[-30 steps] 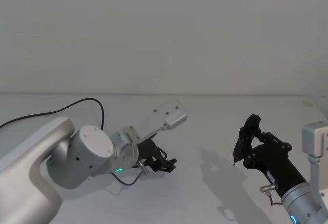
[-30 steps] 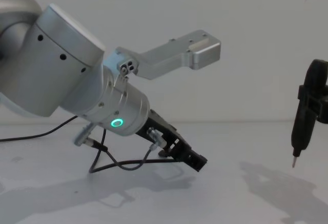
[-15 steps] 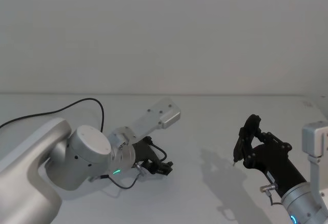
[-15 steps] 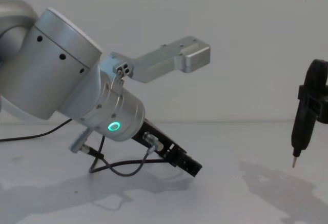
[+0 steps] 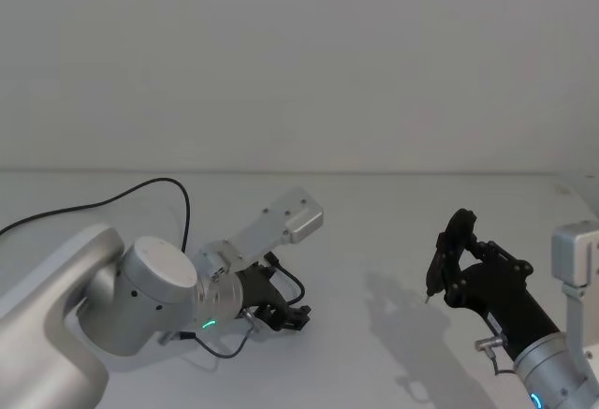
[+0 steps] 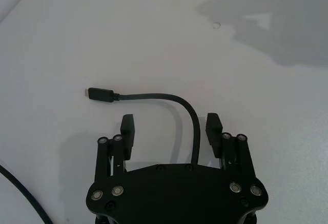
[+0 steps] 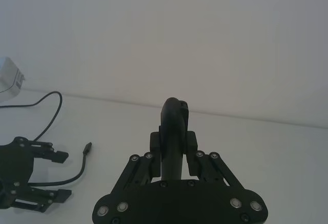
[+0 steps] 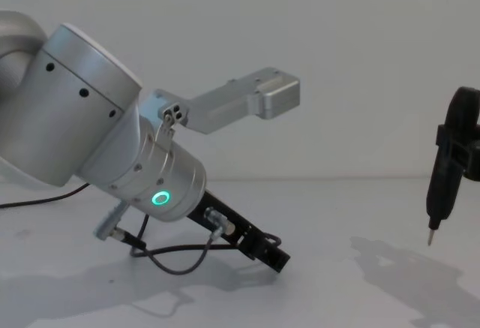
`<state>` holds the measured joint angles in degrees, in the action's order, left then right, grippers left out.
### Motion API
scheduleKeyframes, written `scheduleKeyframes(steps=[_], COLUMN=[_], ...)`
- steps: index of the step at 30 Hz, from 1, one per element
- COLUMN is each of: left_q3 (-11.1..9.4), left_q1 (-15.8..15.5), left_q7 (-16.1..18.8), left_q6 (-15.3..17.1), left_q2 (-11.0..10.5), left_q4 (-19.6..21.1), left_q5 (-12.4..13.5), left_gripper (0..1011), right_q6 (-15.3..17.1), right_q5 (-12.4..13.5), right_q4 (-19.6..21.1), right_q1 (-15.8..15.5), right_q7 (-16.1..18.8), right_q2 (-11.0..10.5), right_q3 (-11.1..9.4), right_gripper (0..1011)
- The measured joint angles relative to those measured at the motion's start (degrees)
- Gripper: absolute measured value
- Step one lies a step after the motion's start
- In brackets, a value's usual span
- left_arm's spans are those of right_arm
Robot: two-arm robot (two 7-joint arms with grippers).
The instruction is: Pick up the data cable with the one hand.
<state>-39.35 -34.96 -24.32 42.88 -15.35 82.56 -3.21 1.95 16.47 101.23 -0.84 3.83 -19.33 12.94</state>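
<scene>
So from where I'm standing, the left gripper (image 6: pixel 170 124) is down low on the white table (image 5: pixel 374 231), around 7 o'clock in the head view. Its nose is tilted down towards 4 o'clock, with the tips right by the surface. The fat silver wrist behind it has a green ring (image 8: pixel 159 198) glowing. The pincer is spread wide. The data cable (image 6: pixel 154 96) comes up between the two fingers (image 6: pixel 127 126), closer to one than the other and not pinched by either. From there it curves over and lies flat on the table, ending in its small black plug (image 6: pixel 100 94) out past the fingertips. From the head camera I honestly can't pick the cable apart from the wrist lead (image 8: pixel 176 251) looping beside the gripper, so the wrist shot is the one to go by. Over at about 4 o'clock the right gripper (image 7: pixel 174 141) hangs above the table, well apart from all this. It's clamped onto a pen-like tool (image 8: pixel 441 178), whose pin tip points down, clear of the surface.
</scene>
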Motion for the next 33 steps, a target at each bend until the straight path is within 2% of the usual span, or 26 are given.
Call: scheduleKeyframes(steps=[3,4,5,8,11,12,18,24,26,33], left_q3=[0.1,0.2,0.2,0.3,0.4,0.4,0.5,0.5,0.5,0.5], left_q1=[0.2,0.2,0.2,0.4,0.4,0.5,0.6,0.6,0.6,0.6], left_q7=[-0.1,-0.2,-0.2,-0.2,-0.3,-0.3,-0.4,-0.4,-0.4,-0.5], left_q6=[0.2,0.2,0.3,0.4,0.5,0.5,0.6,0.6,0.7,0.7], left_q2=[0.0,0.0,0.0,0.0,0.0,0.0,0.0,0.0,0.0,0.0], left_q4=[0.0,0.0,0.1,0.1,0.1,0.1,0.1,0.1,0.1,0.1], left_q5=[-0.1,-0.1,-0.2,-0.2,-0.3,-0.3,-0.3,-0.4,-0.4,-0.4], left_gripper=[805,750,750,634,574,512,310,157,72,54], right_q6=[0.0,0.0,0.0,0.0,0.0,0.0,0.0,0.0,0.0,0.0], right_q5=[0.0,0.0,0.0,0.0,0.0,0.0,0.0,0.0,0.0,0.0], right_q4=[0.0,0.0,0.0,0.0,0.0,0.0,0.0,0.0,0.0,0.0], right_q1=[0.0,0.0,0.0,0.0,0.0,0.0,0.0,0.0,0.0,0.0], right_q7=[0.0,0.0,0.0,0.0,0.0,0.0,0.0,0.0,0.0,0.0], right_q2=[0.0,0.0,0.0,0.0,0.0,0.0,0.0,0.0,0.0,0.0], right_q3=[0.0,0.0,0.0,0.0,0.0,0.0,0.0,0.0,0.0,0.0], right_gripper=[279,279,279,279,279,279,279,279,279,279])
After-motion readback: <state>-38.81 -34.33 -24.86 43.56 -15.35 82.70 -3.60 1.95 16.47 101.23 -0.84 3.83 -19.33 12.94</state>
